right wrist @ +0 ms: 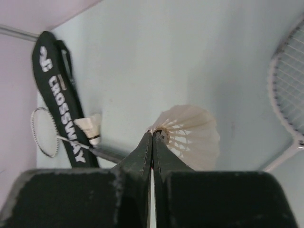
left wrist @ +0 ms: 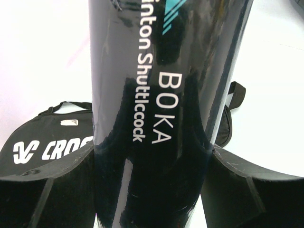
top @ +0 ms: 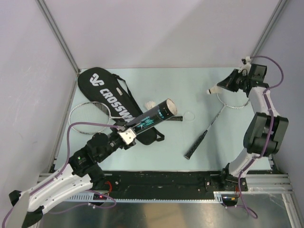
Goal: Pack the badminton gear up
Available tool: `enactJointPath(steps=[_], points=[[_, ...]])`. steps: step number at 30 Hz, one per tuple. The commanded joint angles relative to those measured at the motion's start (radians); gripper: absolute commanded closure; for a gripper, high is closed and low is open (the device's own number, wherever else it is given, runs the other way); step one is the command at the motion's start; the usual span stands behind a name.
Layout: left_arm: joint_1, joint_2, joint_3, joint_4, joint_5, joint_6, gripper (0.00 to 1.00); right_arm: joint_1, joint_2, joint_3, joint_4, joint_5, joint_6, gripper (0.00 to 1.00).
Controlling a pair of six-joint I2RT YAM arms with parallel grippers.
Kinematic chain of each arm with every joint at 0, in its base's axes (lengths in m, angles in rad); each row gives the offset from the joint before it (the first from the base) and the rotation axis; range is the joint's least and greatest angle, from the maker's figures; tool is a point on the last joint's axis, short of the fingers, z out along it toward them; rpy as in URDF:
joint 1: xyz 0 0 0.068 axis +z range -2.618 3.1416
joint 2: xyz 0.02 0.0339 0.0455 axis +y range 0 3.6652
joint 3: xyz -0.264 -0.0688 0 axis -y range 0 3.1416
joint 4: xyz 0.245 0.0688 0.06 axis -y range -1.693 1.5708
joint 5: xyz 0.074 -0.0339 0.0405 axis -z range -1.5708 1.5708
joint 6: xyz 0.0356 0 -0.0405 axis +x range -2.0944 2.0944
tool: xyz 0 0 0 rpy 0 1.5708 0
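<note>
My left gripper (top: 127, 136) is shut on the dark teal-printed tube (top: 152, 118) and holds it tilted over the black CROSSWAY bag (top: 107, 92), open end to the right. In the left wrist view the tube (left wrist: 156, 95) fills the space between both fingers (left wrist: 251, 190). My right gripper (top: 214, 89) is raised at the far right, shut on a white feather shuttlecock (right wrist: 190, 135). A second shuttlecock (top: 150, 104) lies by the bag. One racket (top: 90, 118) lies at the left, partly on the bag. The other racket (top: 209, 128) lies at the right.
A small white ring (top: 189, 115) lies on the table just past the tube's open end. Grey walls close the table on the left, back and right. The black rail (top: 166, 180) runs along the near edge.
</note>
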Motion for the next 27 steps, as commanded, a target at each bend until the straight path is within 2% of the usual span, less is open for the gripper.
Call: enactJointPath(steps=[1, 8, 14, 19, 27], points=[[-0.002, -0.001, 0.058, 0.088, 0.011, -0.011, 0.53, 0.079, -0.208, -0.042, 0.013, -0.002, 0.043, 1.0], [-0.001, -0.006, 0.05, 0.078, 0.018, -0.019, 0.54, 0.318, -0.555, -0.121, 0.064, 0.139, 0.0, 1.0], [-0.002, -0.003, 0.053, 0.074, 0.02, -0.02, 0.53, 0.479, -0.776, -0.176, 0.094, 0.23, -0.014, 1.0], [-0.002, 0.004, 0.059, 0.074, 0.022, -0.021, 0.54, 0.585, -0.879, -0.215, 0.114, 0.209, 0.001, 1.0], [-0.002, 0.025, 0.068, 0.073, 0.039, -0.037, 0.54, 0.641, -0.939, -0.343, 0.259, 0.118, 0.105, 1.0]])
